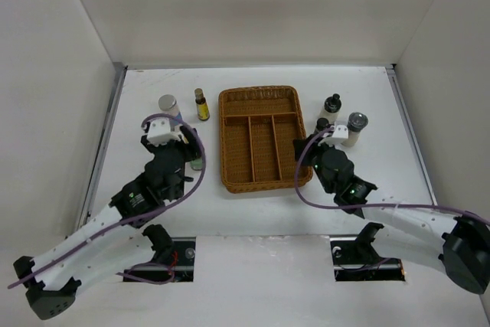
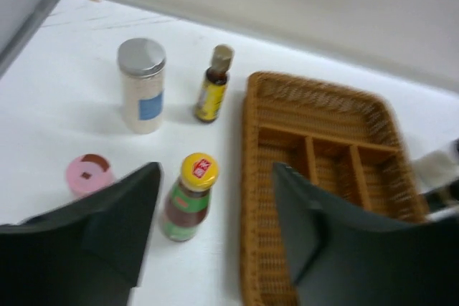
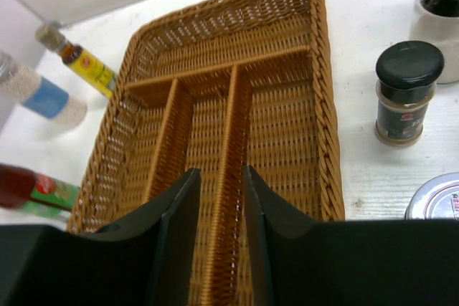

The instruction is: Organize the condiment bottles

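Left wrist view looks down at the sauce bottle (image 2: 188, 202), which stands on the white table (image 2: 79, 105) just beside the left side of the wicker tray (image 2: 249, 177). It has a yellow-orange cap with a red mark, dark red sauce inside and a green label low down. The left claw (image 2: 216, 171) is spread wide with nothing in it, and the bottle stands just ahead of the gap between its fingers. I think this bottle is light but smooth and slippery. It could be glass, so it may break if it falls. It is tall and thin, so a bump near the cap could knock it over. The best place to hold it looks like the wide middle, on the label, not the little cap.

Near it are the pink-lidded jar (image 2: 89, 175), short and round, the white jar (image 2: 141, 87) with a shiny silver lid and a blue label, and the small dark bottle (image 2: 211, 91) with a yellow label. The white jar looks the heaviest and widest, so a claw must open far for it.

On the other side of the tray, in the right wrist view, stand a black-capped bottle (image 3: 407, 98), another black-topped one (image 3: 439, 19) behind it, and the grey-lidded shaker (image 3: 437, 202). The right claw (image 3: 219, 177) hangs over the tray with its fingers only a little apart and nothing pinched. No bottle is in the tray yet
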`<state>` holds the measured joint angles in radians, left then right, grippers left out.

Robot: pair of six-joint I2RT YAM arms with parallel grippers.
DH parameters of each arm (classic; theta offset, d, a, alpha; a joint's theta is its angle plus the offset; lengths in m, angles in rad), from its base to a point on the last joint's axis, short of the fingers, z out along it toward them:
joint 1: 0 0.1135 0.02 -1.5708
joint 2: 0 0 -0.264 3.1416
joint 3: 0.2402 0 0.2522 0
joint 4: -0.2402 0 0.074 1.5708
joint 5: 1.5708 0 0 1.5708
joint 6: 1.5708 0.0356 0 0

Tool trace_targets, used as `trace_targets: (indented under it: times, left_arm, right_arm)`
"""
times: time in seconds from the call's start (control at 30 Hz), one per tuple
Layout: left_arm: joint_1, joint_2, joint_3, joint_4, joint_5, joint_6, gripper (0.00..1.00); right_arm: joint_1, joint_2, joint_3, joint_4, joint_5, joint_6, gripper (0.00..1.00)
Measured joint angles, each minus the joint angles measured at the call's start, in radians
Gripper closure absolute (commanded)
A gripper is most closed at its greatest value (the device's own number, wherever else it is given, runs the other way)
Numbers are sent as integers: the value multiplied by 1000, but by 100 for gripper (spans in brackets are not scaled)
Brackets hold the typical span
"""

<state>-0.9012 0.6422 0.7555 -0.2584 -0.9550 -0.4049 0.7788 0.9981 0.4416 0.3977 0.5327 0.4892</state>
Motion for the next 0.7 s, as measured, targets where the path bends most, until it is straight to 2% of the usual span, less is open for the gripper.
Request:
trace_targets:
  times: [0.13, 0.2, 0.33, 0.43, 0.6, 0.7]
  left_arm:
    - [82, 151, 8, -37, 26, -10, 26]
    - [139, 235, 8, -44, 69, -11, 26]
    - [270, 332, 8, -37, 184, -14, 27]
    - [343, 373, 8, -10, 261, -18, 32]
    - [346, 399, 8, 30, 316, -23, 41]
    - [343, 415, 7, 41, 333, -30, 53]
  right_arm:
    - [7, 14, 0, 5, -20, -5, 49]
    - [7, 16, 0, 10, -32, -8, 44]
    - [8, 18, 0, 16, -44, -14, 41]
    - [8, 18, 0, 16, -46, -15, 41]
    - [8, 18, 0, 19, -48, -18, 38]
    - [8, 21, 0, 24, -51, -18, 38]
